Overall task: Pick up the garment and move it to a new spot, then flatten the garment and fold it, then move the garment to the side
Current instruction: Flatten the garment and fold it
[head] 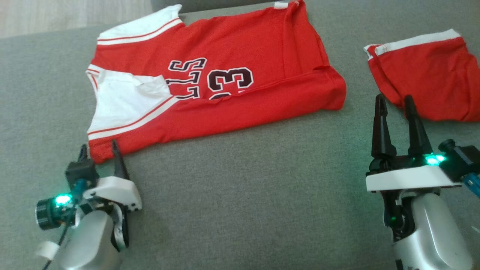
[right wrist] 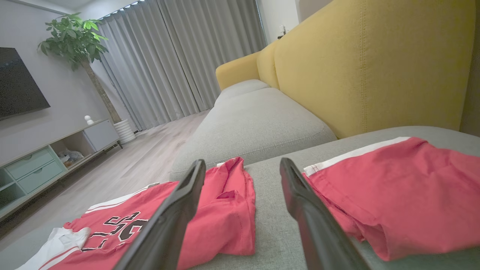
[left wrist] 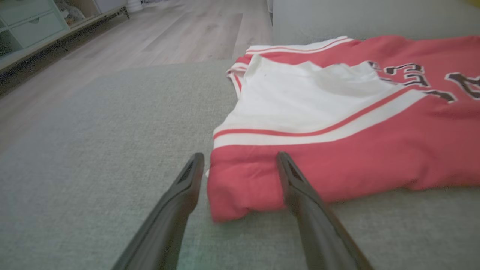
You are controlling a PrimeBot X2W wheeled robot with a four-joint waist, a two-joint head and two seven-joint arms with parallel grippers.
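Nearest the head camera are the two grippers. The left gripper (head: pixel 98 145) sits at the lower left of the frame and the right gripper (head: pixel 394 98) at the lower right. Both have their fingers spread wide and hold nothing.

Item under task: a red and white jersey (head: pixel 262 56), lying across the upper middle of the frame on the grey seat cushion (head: pixel 243 187). Its near edge is doubled over, covering part of the number. A second red piece (head: pixel 431 75) with a white band lies apart at the upper right, its near edge just beyond the right gripper's tips.

Left wrist view: the jersey's lower corner (left wrist: pixel 232 195) sits between that gripper's fingers. I cannot tell whether they touch it.

Assessment: I judge the fabric to be light, soft and limp. It will sag and unfold if lifted from one point, and it may drag on the textured cushion. The doubled corner is thick enough for a firm pinch. I would take that corner with the left gripper and the fold's far corner, toward the right of the jersey, with the right gripper.
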